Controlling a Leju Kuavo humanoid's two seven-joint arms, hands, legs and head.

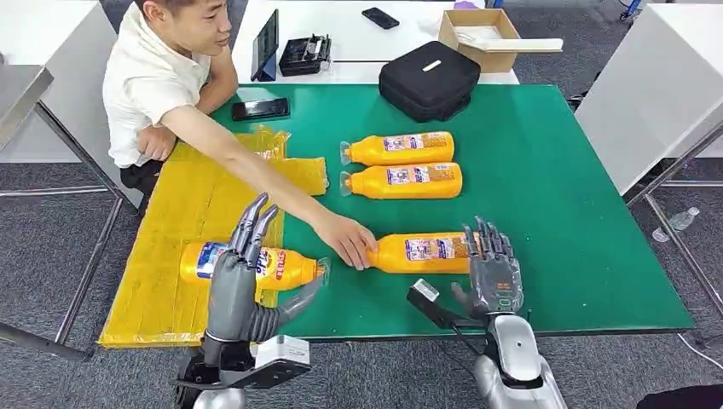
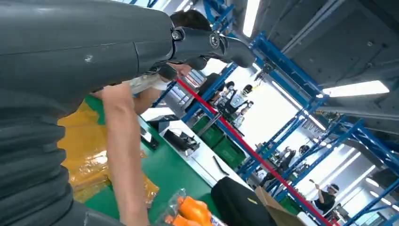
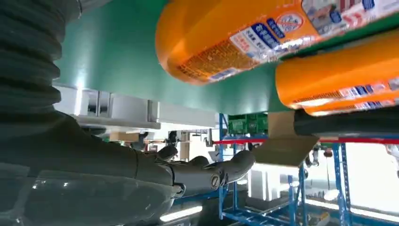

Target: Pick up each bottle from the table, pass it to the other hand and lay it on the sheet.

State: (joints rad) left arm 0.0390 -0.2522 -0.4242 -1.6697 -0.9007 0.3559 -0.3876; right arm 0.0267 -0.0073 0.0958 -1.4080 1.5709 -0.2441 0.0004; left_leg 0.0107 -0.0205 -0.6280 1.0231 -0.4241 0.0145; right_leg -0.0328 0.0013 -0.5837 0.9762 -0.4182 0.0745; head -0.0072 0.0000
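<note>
Four bottles (image 1: 411, 148) head view; right wrist: underside (image 3: 235, 42).

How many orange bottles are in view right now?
4: two side by side mid-table, one by the right hand, one on the yellow sheet.

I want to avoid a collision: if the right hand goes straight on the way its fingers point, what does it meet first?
Perhaps the base ends of the two mid-table bottles: the right hand is open, fingers pointing away across the green table. How high it hovers is unclear.
</note>
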